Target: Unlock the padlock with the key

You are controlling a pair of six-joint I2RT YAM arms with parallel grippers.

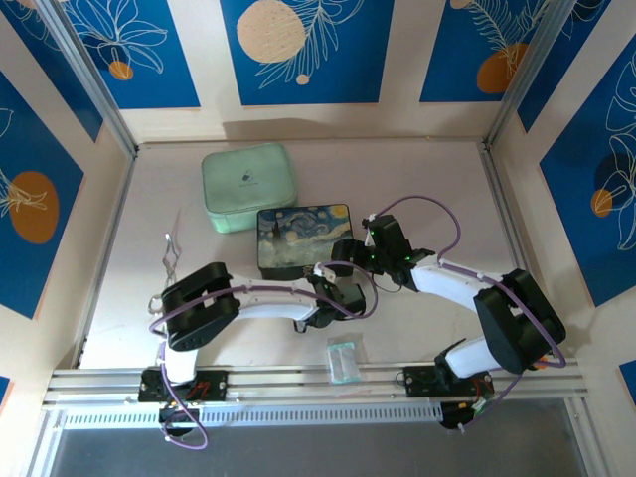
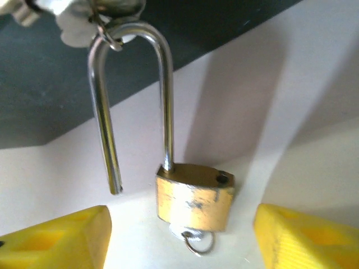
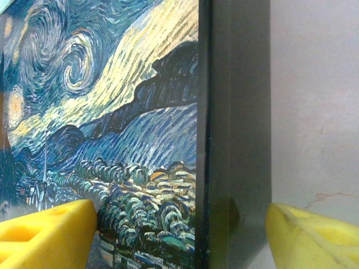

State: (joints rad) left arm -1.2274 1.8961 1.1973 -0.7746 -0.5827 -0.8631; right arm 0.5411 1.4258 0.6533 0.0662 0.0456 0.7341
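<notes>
The brass padlock [image 2: 193, 196] hangs in front of the painted box [image 1: 303, 238]. Its silver shackle [image 2: 165, 101] is sprung open, with one leg free of the body, and its bend is hooked through the box's clasp [image 2: 106, 33]. The key [image 2: 182, 231] sticks out of the bottom of the body, with a small wire ring on it. My left gripper [image 2: 182, 238] [image 1: 333, 290] is open, its yellow fingertips [image 2: 61, 238] either side of the padlock and clear of it. My right gripper [image 3: 182, 232] [image 1: 354, 250] is open astride the box's right edge [image 3: 235, 140].
A mint-green zip case [image 1: 248, 187] lies behind the box. A clear plastic packet [image 1: 343, 358] rests near the front rail between the arm bases. A thin bent wire object [image 1: 171, 250] lies at the left. Panel walls enclose the table.
</notes>
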